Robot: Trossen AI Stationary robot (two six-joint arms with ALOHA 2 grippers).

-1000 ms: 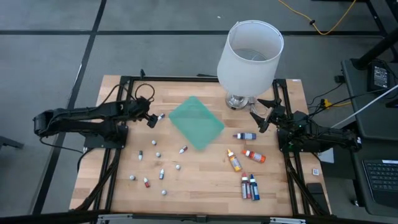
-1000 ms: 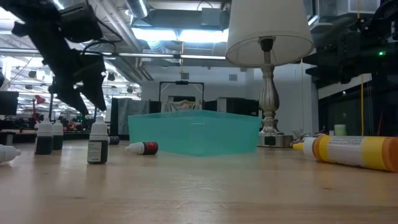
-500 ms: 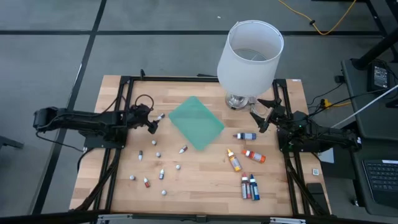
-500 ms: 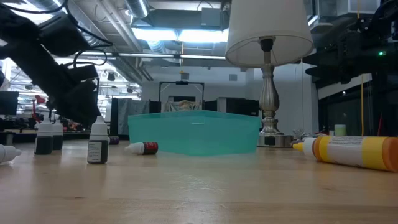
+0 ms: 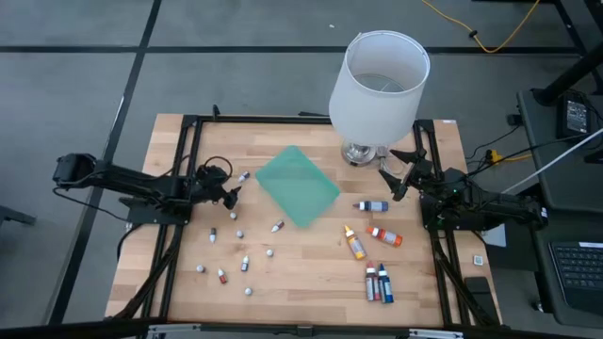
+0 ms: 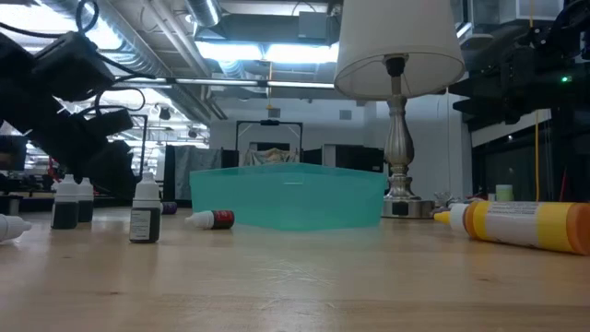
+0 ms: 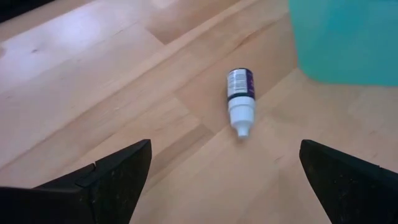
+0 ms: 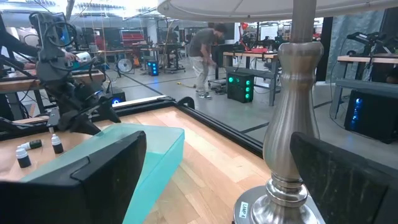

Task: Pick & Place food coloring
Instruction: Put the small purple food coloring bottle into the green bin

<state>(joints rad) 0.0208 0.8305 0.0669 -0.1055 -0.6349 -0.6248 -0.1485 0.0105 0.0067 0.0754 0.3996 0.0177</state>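
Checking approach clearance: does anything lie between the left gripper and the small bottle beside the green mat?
No. In the left wrist view, only bare wood lies between the open left gripper and the lying small bottle.

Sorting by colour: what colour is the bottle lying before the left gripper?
Purple label, white cap on the bottle; left wrist view.

I was working in a robotics lab, a big open industrial hall. Past the far edge of my wooden desk (image 5: 311, 259) I saw exposed ceiling ducts (image 6: 198, 37) and strip lights (image 6: 267, 53). More benches (image 8: 255, 57) stood out there, loaded with equipment, some glowing green (image 8: 239, 84), and a person (image 8: 202, 53) bent over on the bare floor. A yellow cable (image 5: 490, 33) trailed across grey flooring, and a keyboard (image 5: 575, 268) sat beside the desk's right edge.
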